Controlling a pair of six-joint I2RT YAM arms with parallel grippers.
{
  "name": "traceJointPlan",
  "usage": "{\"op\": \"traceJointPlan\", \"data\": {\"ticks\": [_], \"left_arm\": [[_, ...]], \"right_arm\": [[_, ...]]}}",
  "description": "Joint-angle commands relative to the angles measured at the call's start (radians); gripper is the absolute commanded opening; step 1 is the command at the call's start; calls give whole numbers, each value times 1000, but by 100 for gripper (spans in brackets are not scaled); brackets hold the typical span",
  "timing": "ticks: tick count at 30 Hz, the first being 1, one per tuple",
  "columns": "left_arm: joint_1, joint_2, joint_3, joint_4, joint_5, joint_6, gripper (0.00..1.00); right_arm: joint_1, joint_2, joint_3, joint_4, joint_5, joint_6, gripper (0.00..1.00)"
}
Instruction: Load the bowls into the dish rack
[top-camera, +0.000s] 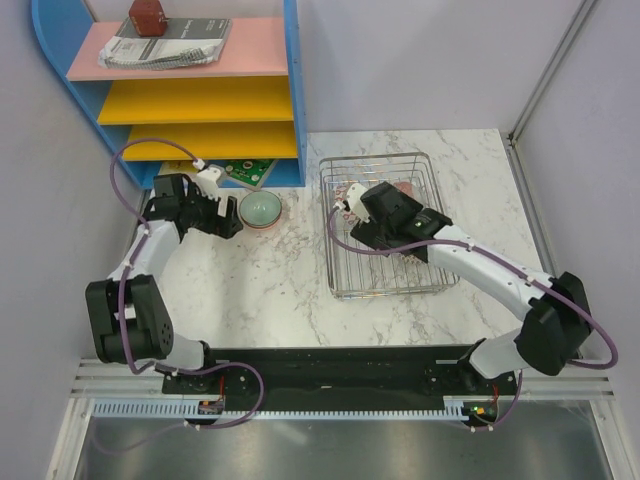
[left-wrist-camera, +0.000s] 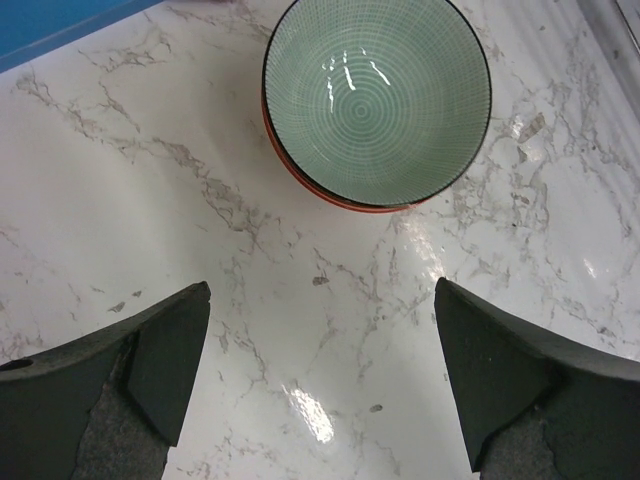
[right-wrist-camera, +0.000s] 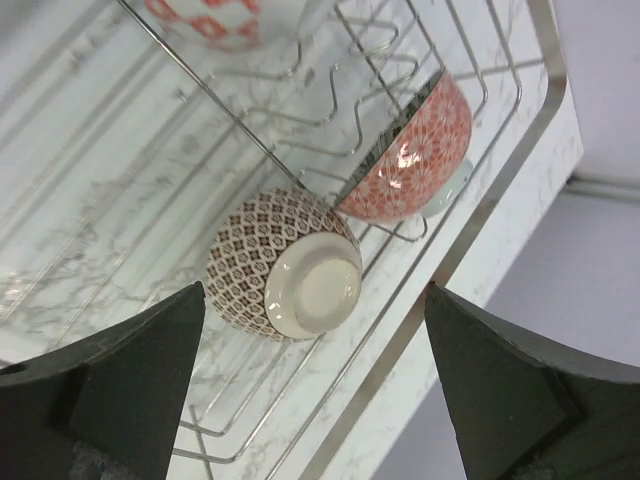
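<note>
- The pale green bowl (left-wrist-camera: 377, 95) sits upright on the marble table (left-wrist-camera: 120, 180), nested in a second bowl (left-wrist-camera: 345, 203) of which only the orange-red rim shows. The pair stands near the foot of the blue shelf unit (top-camera: 292, 100), well apart from the dish rack (top-camera: 385, 293).
- The left gripper (left-wrist-camera: 320, 385) hovers just short of the stack. Its fingers (left-wrist-camera: 165, 365) are spread wide over bare marble and touch nothing.
- The step in hand looks like taking the top bowl. The bowl seems wider than the gap between the fingers, so a rim pinch suits best: one finger inside the near wall and one outside, stopping above the lower bowl's rim.
- The glaze is glossy, so the grip should be firm and the lift straight up. Otherwise the lower bowl may be dragged or carried along.
- In the rack, a brown mesh-patterned bowl (right-wrist-camera: 285, 265) lies with its foot toward the right wrist camera. Just beside it, a red-patterned bowl (right-wrist-camera: 415, 155) leans among the tines. A third bowl (right-wrist-camera: 205, 20), red and white, is cut off by the top edge of that view.
- The right gripper (right-wrist-camera: 315, 390) hangs above these bowls with its fingers apart, holding nothing. The green bowl should go to free wires away from this arm, or the arm should make room.
</note>
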Motion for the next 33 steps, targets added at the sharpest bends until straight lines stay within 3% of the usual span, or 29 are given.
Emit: {"op": "traceJointPlan", "data": {"ticks": [1, 14, 17, 18, 20, 21, 32, 33], "left_arm": [[-13, 75, 85, 80, -25, -9, 100], [-116, 286, 236, 115, -158, -40, 100], [-116, 332, 256, 128, -190, -38, 89], [-148, 344, 261, 131, -193, -40, 81], [-156, 367, 276, 134, -206, -40, 77], [-157, 373, 279, 137, -206, -38, 68], [-193, 381, 273, 141, -221, -32, 39], [-194, 373, 270, 138, -223, -32, 30]], "right_arm": [[0, -64, 75, -56, -183, 56, 98], [0, -61, 72, -60, -209, 61, 98], [0, -64, 69, -59, -217, 64, 98], [0, -67, 66, -59, -218, 64, 98], [0, -66, 63, -59, -218, 64, 98], [-1, -63, 57, -59, -218, 64, 98], [0, -58, 54, -54, -224, 70, 98], [2, -60, 54, -56, -224, 70, 98]]}}
